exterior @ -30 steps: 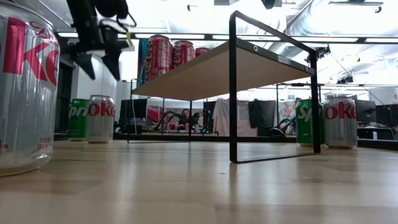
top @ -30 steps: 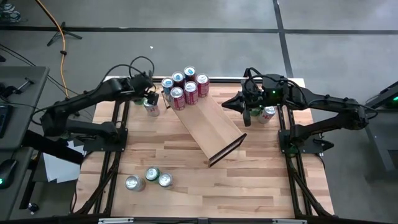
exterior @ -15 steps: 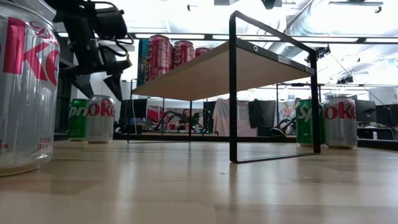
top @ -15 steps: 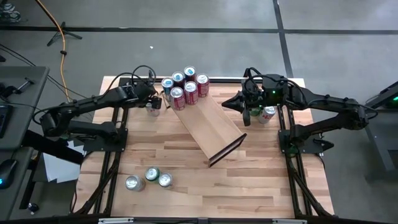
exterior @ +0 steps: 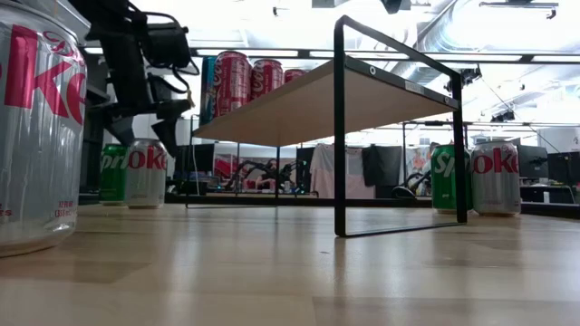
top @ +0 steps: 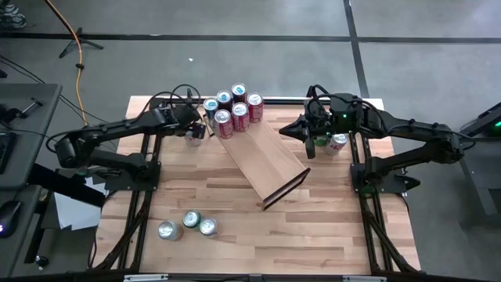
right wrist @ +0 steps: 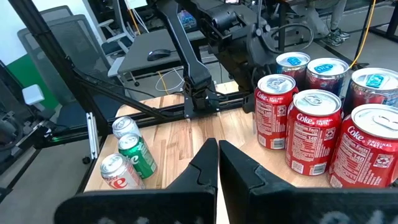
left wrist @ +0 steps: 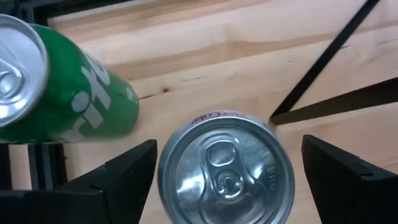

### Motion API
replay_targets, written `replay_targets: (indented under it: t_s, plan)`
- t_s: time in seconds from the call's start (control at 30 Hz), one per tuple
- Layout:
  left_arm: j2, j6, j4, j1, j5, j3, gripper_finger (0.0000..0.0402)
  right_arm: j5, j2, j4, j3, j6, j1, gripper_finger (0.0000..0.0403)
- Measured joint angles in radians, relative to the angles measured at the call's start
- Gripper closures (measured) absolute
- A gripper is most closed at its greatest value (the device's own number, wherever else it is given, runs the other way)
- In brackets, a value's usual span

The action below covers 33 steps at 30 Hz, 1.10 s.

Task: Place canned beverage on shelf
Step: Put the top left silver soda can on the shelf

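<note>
Fingers (left wrist: 127,177) of my left gripper (left wrist: 227,180) are gaping either side of the silver can (left wrist: 227,168), just beside the shelf (top: 262,160). I am judging they should be dropping evenly before clamping. My right gripper (right wrist: 217,163) is sitting clenched, empty, beside the shelf.

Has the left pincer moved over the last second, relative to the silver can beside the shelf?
Yes. The left pincer has come down and toward the shelf, ending open directly over the silver can, which it now straddles without gripping.
</note>
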State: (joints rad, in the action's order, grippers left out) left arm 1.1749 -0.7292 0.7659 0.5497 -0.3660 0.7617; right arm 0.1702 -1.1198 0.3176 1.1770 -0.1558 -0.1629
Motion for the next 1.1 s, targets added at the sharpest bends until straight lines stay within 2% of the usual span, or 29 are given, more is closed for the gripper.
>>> replay_targets:
  t_s: [0.37, 0.47, 0.63, 0.67, 0.8, 0.97, 1.1]
  plan:
    - [0.047, -0.001, -0.008, 0.0, 0.004, 0.0, 0.0087, -0.001, 0.0, 0.0, 0.0, 0.0, 0.0, 0.0402]
    - [0.047, -0.011, -0.006, 0.0, -0.004, 0.0, 0.0117, -0.001, 0.0, 0.0, 0.0, 0.006, 0.0, 0.0402]
    - [0.043, -0.01, -0.008, 0.0, 0.0, 0.002, 0.0203, -0.001, 0.0, 0.0, 0.0, 0.026, 0.0, 0.0402]
    - [0.039, -0.004, -0.008, 0.0, 0.01, 0.002, 0.0208, -0.001, 0.0, 0.0, 0.0, 0.026, 0.0, 0.0402]
    - [0.003, 0.024, 0.038, -0.001, 0.066, 0.018, 0.0208, -0.001, 0.0, 0.0, 0.0, 0.026, 0.0, 0.0402]
    - [-0.067, 0.089, 0.156, 0.0, 0.09, 0.104, 0.0208, -0.005, 0.0, 0.0, 0.0, 0.026, 0.0, 0.0402]
    - [-0.132, 0.137, 0.265, -0.028, 0.211, 0.2, 0.0208, -0.006, 0.0, 0.0, 0.0, 0.026, 0.0, 0.0402]
